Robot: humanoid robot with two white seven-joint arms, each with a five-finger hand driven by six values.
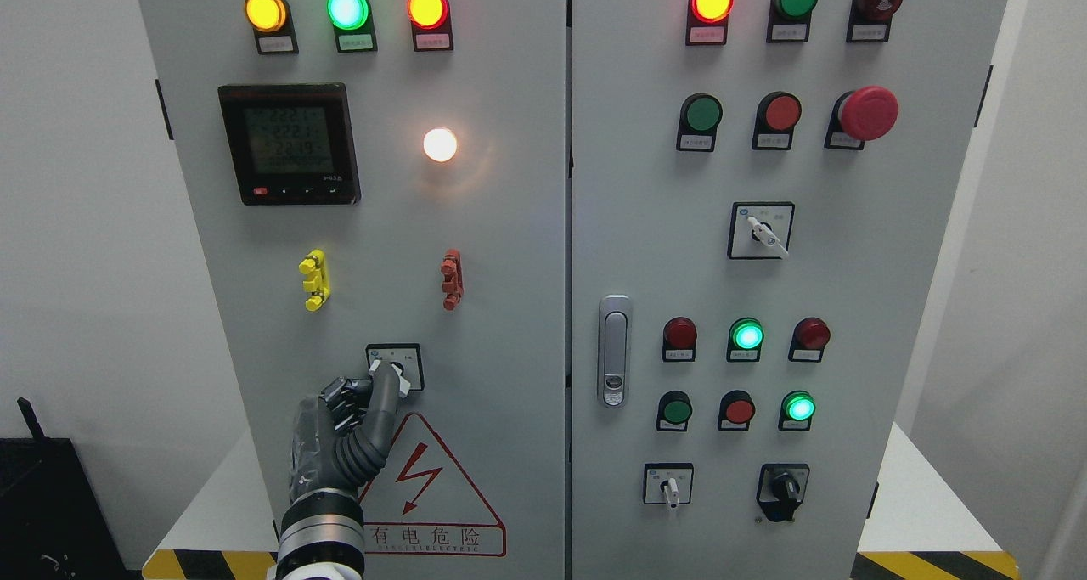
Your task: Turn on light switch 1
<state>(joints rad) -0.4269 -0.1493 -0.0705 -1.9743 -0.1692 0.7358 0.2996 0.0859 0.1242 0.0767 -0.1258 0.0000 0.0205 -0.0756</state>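
a red mushroom button sits upper right, a door handle beside green lamps.

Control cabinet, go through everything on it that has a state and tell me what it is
Left hand: on the rotary switch, finger extended
White lamp: lit
Top-left yellow, green, red lamps: lit
Meter display: on
Top-right red lamp: lit
Emergency stop button: cannot tell
Door handle: flush, closed

Walls: plain white wall was seen either side.
Floor: yellow-black hazard stripes were marked at the base.
Furniture: a black object was placed lower left.
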